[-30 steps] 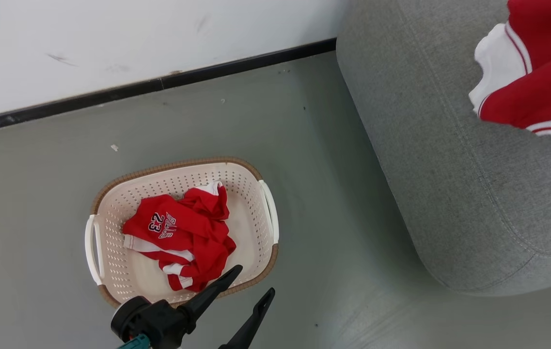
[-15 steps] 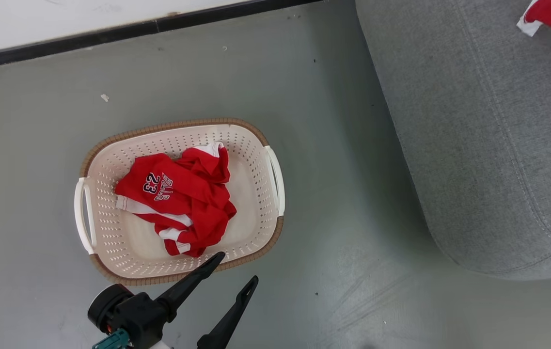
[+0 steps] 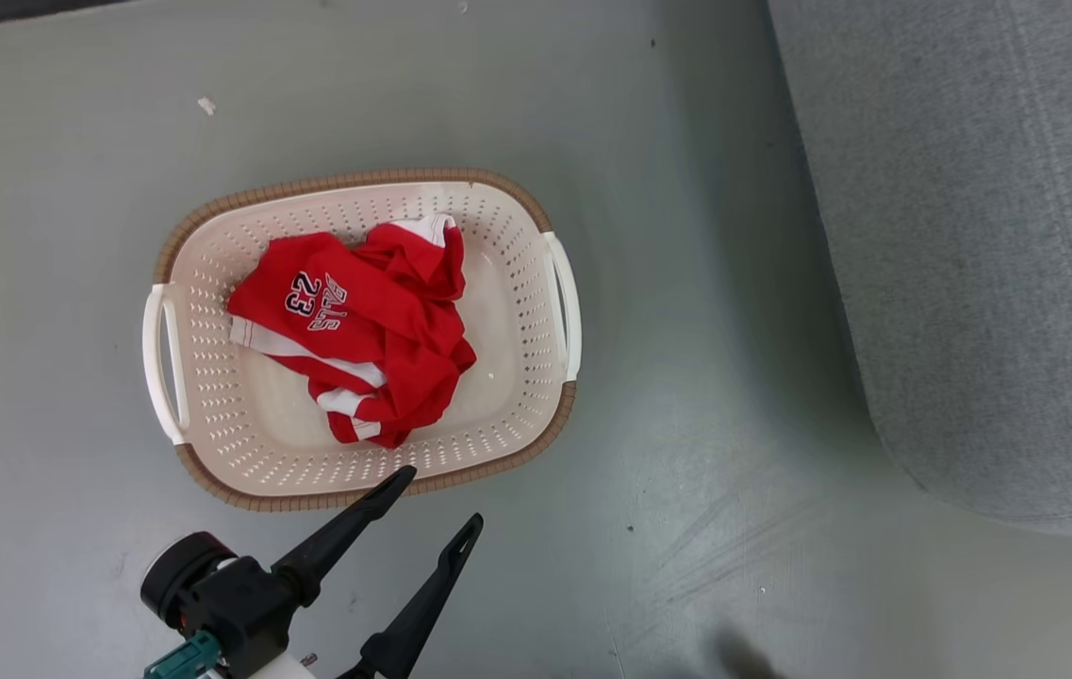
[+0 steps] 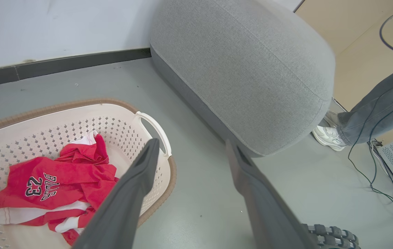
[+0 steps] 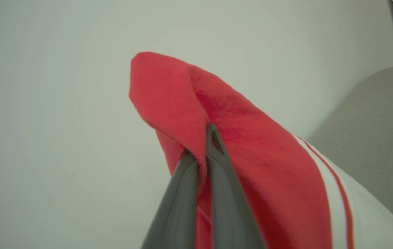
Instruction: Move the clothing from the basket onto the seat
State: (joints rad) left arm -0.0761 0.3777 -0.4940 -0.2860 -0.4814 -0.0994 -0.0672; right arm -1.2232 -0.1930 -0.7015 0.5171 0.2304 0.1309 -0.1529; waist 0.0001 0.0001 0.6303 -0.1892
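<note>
Clothing lies in basket, just beyond parted left jaws.

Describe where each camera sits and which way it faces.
Head view: on the head, facing down at the floor, the basket holding a jersey, and the sofa edge; the open left end effector shows low.
Left wrist view: on the left wrist, facing along that end effector past the basket toward the sofa; a person's shoe beyond.
Right wrist view: on the right wrist, facing a pale wall; the right end effector is shut on a red garment.
Shared: head and left wrist views both show basket, jersey and sofa.
</note>
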